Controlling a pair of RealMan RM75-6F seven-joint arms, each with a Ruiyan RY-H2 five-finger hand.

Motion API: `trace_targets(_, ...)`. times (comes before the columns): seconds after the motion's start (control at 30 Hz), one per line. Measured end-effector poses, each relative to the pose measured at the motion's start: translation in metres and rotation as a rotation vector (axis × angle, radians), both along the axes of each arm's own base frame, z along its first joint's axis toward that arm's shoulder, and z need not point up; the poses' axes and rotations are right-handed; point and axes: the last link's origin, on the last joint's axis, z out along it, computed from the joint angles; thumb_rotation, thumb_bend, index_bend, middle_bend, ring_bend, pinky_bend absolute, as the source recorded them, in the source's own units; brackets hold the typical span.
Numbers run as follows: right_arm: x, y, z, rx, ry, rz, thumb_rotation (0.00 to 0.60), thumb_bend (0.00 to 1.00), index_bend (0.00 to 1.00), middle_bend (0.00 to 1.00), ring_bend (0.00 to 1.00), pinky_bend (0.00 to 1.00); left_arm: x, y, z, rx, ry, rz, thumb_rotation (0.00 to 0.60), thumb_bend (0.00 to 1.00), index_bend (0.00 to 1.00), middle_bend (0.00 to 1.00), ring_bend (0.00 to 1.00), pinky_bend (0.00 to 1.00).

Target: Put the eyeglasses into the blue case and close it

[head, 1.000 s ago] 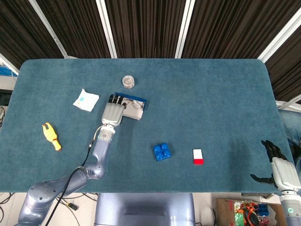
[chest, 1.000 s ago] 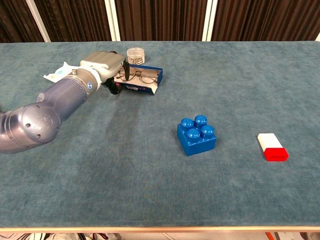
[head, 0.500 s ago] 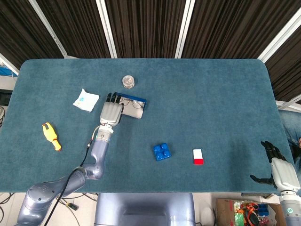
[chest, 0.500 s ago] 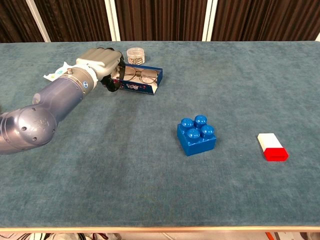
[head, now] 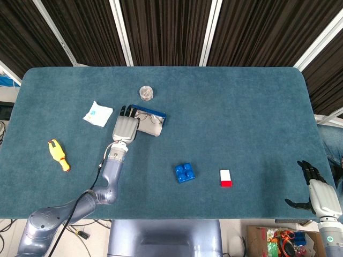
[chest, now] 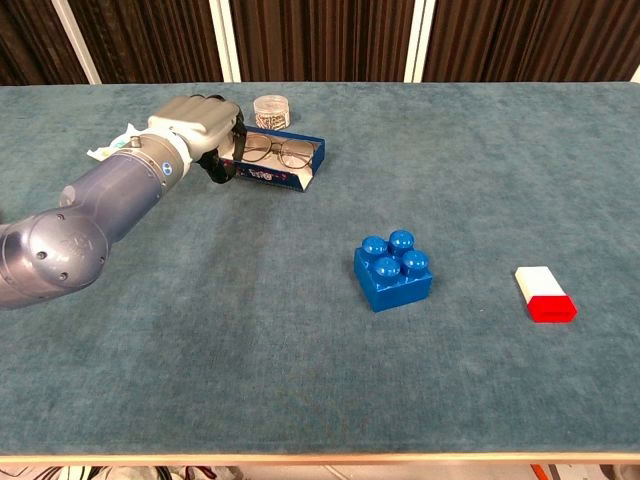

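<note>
The left robot hand (chest: 200,125) grips the open blue case's (chest: 283,172) near end (eyeglasses (chest: 275,150) lying inside). A clear jar (chest: 269,109) stands just beyond; a white packet (head: 98,113) lies beside it. The right robot hand (head: 319,191) hangs off the counter (head: 241,107), fingers apart.

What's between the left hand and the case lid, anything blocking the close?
Nothing visible. The left hand is right at the left end of the blue case, the eyeglasses already lie inside, and the small jar stands apart behind it.
</note>
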Motion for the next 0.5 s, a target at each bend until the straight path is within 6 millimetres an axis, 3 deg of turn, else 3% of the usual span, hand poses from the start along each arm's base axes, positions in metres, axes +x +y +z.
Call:
trace_targets(0.27,0.000,0.000,0.000,0.001,-0.003,0.002,0.600,0.10,0.00,0.00,0.00,0.17,-0.002,-0.017,0.006,-0.044,-0.051,-0.005,0.600,0.47,0.60,0.13,0.01,0.05)
trace_targets(0.5,0.001,0.000,-0.001,0.003,-0.004,0.003,0.600,0.10,0.00,0.00,0.00,0.17,-0.008,-0.033,0.033,-0.050,-0.064,-0.007,0.600,0.47,0.60,0.13,0.01,0.05)
